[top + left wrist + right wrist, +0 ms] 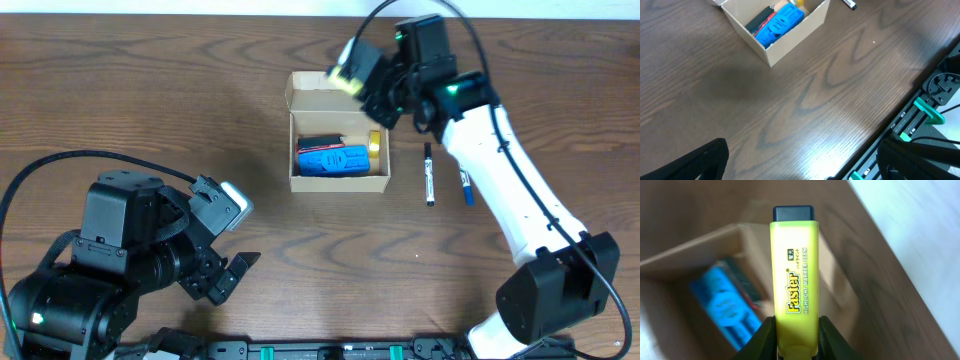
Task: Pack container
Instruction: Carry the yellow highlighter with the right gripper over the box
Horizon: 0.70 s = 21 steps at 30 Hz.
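– Toward the far edge of the wooden table (150, 90), about midway along it, we see the small rectangular tan-brown cardboard box (338, 184). Its flap lid (312, 88) is folded open on the far side.
– We agree. Inside we make out a blue plastic item (335, 160), a black item (320, 142) along its far side and something yellow-orange (374, 143) at the right end.
– And the right pincer (795, 347)?
– It is clamped on a yellow rectangular highlighter marker with a black cap (794, 275), one finger on either side of its lower end, the cap pointing away from the wrist. From overhead we place the marker over the box's open lid.
– The left pincer (232, 240)?
– It is near the table's near left corner, well apart from the box, with its fingers spread wide over bare wood.
– What else lies on the table?
– Two pens lie just right of the box, side by side but apart: a black-and-white pen (429, 175) and a pen with blue ends (466, 186), the latter nearer the right edge.
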{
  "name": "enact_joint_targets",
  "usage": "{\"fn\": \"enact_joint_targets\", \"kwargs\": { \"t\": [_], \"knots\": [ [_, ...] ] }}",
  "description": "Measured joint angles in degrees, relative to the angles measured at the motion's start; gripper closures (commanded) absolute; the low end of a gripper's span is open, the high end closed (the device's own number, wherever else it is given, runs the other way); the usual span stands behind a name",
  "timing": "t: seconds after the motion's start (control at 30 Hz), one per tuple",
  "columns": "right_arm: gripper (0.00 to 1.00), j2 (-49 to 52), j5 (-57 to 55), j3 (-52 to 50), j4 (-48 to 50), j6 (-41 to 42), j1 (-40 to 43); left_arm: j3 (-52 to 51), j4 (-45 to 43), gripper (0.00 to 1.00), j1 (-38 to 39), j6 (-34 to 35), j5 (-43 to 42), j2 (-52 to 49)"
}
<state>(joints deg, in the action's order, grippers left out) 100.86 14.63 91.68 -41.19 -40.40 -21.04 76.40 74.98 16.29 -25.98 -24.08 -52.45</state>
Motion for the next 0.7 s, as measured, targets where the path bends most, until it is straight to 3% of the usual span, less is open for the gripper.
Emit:
{"fn": "enact_joint_targets", "kwargs": {
  "t": [0.23,0.7],
  "knots": [
    [0.99,0.74,6.03,0.09,-3.98,-6.45,-3.41,0.00,0.00,0.05,0.00,0.00,0.00,0.00],
    [0.99,8.55,7.17,0.09,-9.62,-8.04,-5.88,0.00,0.00,0.05,0.00,0.00,0.00,0.00]
  ]
}}
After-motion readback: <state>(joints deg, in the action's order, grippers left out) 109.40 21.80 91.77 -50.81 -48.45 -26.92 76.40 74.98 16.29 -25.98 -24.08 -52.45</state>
